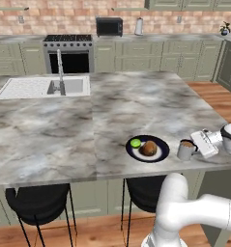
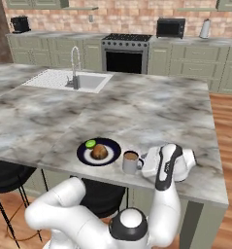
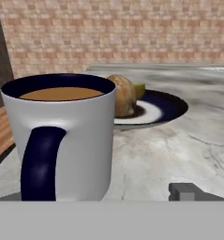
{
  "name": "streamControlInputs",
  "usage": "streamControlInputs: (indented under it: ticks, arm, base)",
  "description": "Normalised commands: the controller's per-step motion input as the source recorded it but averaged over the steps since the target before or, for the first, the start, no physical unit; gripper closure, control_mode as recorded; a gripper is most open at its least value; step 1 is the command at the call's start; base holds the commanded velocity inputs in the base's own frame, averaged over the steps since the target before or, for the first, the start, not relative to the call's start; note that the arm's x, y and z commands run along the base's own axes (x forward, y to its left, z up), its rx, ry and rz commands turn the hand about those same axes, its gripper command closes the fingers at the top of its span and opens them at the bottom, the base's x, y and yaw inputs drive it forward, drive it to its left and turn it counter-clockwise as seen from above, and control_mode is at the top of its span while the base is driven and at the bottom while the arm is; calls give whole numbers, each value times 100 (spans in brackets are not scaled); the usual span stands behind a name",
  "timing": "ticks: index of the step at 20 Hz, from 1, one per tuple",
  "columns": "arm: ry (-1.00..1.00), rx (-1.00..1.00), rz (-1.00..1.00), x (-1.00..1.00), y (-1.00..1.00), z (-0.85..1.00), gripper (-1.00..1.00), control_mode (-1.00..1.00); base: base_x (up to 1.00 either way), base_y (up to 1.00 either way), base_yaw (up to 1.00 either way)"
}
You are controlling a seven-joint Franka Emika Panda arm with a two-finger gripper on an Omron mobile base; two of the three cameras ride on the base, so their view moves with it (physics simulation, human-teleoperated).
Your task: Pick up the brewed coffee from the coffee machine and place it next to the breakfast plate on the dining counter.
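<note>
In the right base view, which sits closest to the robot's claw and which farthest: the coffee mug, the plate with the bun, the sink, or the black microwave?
Measured from the gripper:
1. Coffee mug, right beside it on the counter's near edge.
2. Plate, just beyond the mug to the left.
3. Sink, across the counter at the far left.
4. Microwave, on the back wall counter.
</note>
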Motion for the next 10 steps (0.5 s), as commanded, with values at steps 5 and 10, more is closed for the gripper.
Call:
streamControlInputs:
  ticks: [5, 10]
  arm:
    - [0, 0, 0, -14, 11, 7, -100, -100]
    - [-1, 0, 0, 27, 18, -1, -100, -100]
  base:
    - [0, 0, 0]
    - [0, 0, 0]
